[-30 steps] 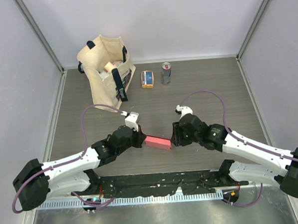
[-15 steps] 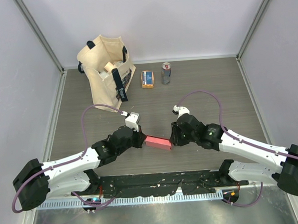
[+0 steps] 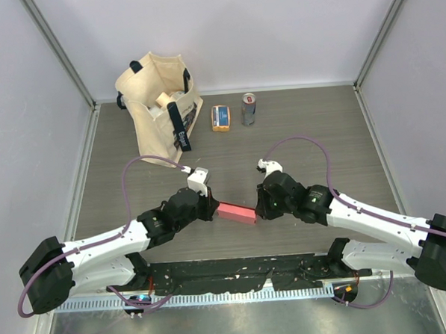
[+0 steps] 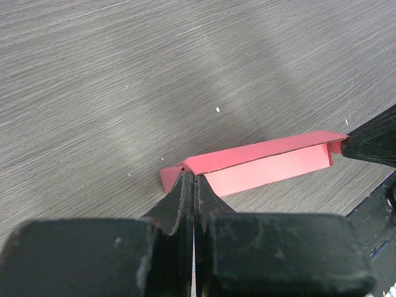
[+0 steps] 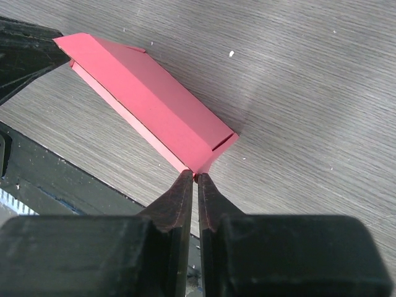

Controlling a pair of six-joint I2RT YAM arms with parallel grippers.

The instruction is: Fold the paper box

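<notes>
Pinching paper box (image 5: 151,102) corner: right gripper (image 5: 196,178).

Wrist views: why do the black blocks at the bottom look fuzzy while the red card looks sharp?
Left wrist view: the left pincer is near the lens, its bulk out of focus; the paper box is crisp. Right wrist view: the right pincer blurs likewise.

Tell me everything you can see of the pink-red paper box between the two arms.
The paper box is thin pinkish-red card, plain, a long low half-flattened sleeve with small end flaps. It is held above the grey table, between the two arms. The left gripper pinches one end in shut jaws; the right gripper pinches the opposite corner.
</notes>
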